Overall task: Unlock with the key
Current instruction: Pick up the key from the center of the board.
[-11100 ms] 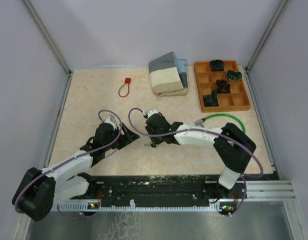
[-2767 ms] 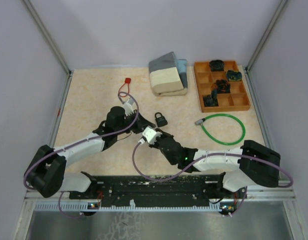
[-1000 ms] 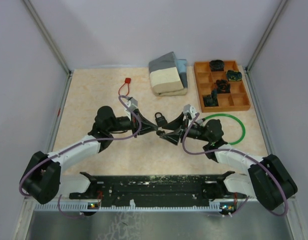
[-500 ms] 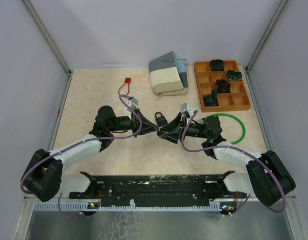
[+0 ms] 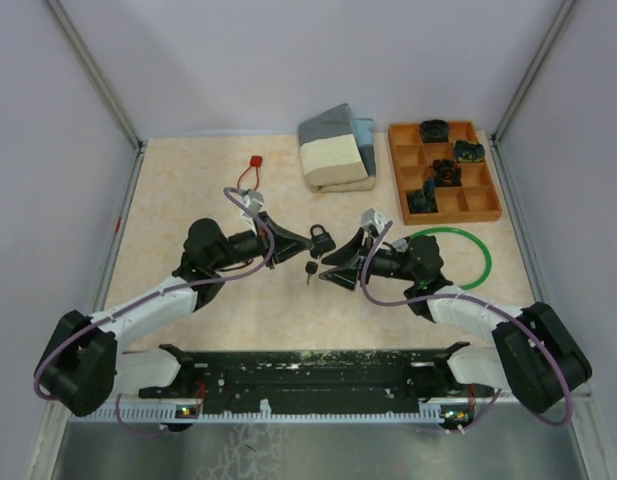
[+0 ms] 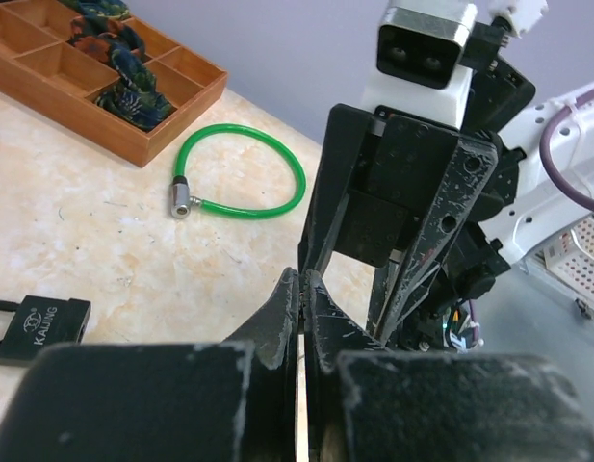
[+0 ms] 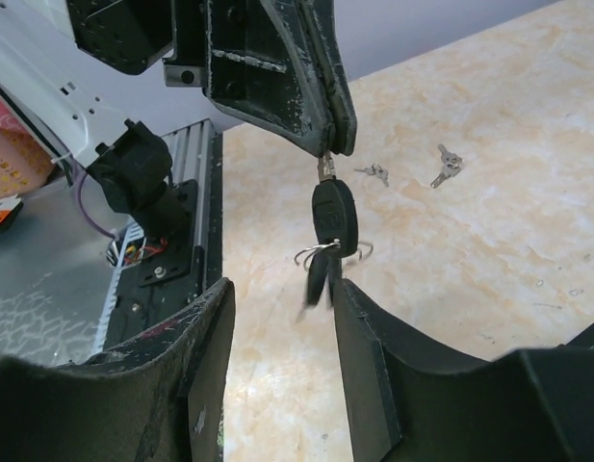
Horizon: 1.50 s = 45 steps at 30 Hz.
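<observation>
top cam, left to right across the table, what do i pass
red loop tie → left gripper, jaws shut on the key → padlock → green cable loop; cloth stack, tray and right gripper overlap these, so they are left out

We are reading a single brand: pale capital letters on the black body of the padlock [image 6: 38, 325], which is lying on the table [image 6: 104, 241] near the middle of the scene. They are appearing to spell "KAIJING"; the small print is leaving the exact spelling uncertain.
</observation>
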Each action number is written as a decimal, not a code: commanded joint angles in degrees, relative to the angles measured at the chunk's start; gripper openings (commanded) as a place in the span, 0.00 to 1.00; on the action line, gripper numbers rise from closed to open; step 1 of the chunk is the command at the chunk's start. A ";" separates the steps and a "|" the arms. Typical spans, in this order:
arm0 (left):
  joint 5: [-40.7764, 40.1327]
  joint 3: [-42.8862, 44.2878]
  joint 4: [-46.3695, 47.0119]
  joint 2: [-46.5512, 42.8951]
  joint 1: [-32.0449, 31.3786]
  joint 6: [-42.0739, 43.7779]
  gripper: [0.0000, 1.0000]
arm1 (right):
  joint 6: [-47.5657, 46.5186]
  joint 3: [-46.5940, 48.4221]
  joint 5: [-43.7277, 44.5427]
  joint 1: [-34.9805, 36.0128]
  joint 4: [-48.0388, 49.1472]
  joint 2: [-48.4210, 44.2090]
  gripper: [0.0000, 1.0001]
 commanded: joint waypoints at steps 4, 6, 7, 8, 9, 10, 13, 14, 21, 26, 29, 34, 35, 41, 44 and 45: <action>0.22 -0.39 5.07 0.74 0.29 -2.21 0.00 | -1.22 0.18 1.21 0.49 2.05 -2.62 0.47; 2.02 -0.45 4.26 0.33 0.29 -0.52 0.00 | -1.68 0.04 2.45 -0.58 0.08 -4.91 0.47; 3.07 -0.33 3.51 0.13 0.29 0.35 0.00 | -1.69 0.08 2.25 -1.11 -0.51 -5.71 0.47; 4.24 -0.06 2.75 -0.01 0.29 1.33 0.00 | -1.65 0.18 1.89 -1.56 -0.92 -6.57 0.47; 5.52 0.25 1.98 -0.10 0.29 2.17 0.00 | -1.49 0.37 1.74 -1.80 -1.28 -7.23 0.47; 6.83 0.54 1.31 -0.22 0.29 2.79 0.00 | -1.44 0.66 1.72 -1.85 -1.59 -7.88 0.48; 9.72 1.05 0.38 -0.20 0.29 3.94 0.00 | -0.29 1.38 1.68 -1.85 -1.46 -8.44 0.48; 10.26 1.09 0.21 -0.20 0.29 4.01 0.00 | 0.05 1.57 1.51 -1.83 -1.33 -8.26 0.48; 13.28 1.87 2.31 0.93 0.21 2.39 0.00 | 0.52 3.77 0.86 -0.44 -2.14 -5.63 0.48; 14.33 2.12 4.02 2.07 0.05 1.37 0.00 | 2.85 3.43 0.71 0.51 1.96 -3.38 0.45; 14.99 2.44 4.56 2.71 -0.17 1.12 0.00 | 3.21 3.71 0.67 1.14 2.81 -2.27 0.43; 15.19 2.60 5.18 2.90 -0.30 0.77 0.00 | 3.17 4.12 0.12 1.90 3.39 -1.05 0.37; 15.11 2.54 5.31 2.88 -0.36 0.70 0.00 | 3.22 4.23 -0.01 1.97 3.42 -0.91 0.35; 14.68 2.44 5.77 2.94 -0.32 0.26 0.00 | 3.88 4.08 -1.00 2.28 4.84 0.08 0.31; 15.11 2.49 6.44 3.14 -0.41 -0.27 0.00 | 4.42 4.00 -1.44 2.28 5.81 0.49 0.26; 15.18 2.42 6.65 3.10 -0.41 -0.37 0.00 | 4.46 3.98 -1.54 2.27 5.96 0.54 0.24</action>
